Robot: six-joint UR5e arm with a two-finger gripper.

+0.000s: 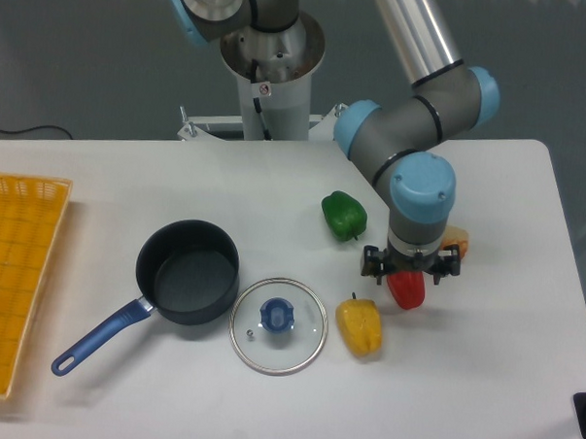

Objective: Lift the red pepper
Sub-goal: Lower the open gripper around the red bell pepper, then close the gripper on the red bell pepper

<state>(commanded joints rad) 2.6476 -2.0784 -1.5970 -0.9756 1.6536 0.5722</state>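
Note:
The red pepper (407, 291) lies on the white table right of centre, its upper part hidden by my gripper. My gripper (410, 268) hangs straight down right over it, its dark fingers spread to either side of the pepper's top. The jaws look open, with no grip on the pepper visible.
A yellow pepper (359, 325) lies just left of the red one and a green pepper (344, 214) further back. A pale orange food item (456, 241) peeks out behind the arm. A glass lid (279, 326), a dark pot (187, 272) with a blue handle and a yellow basket (16, 275) sit to the left.

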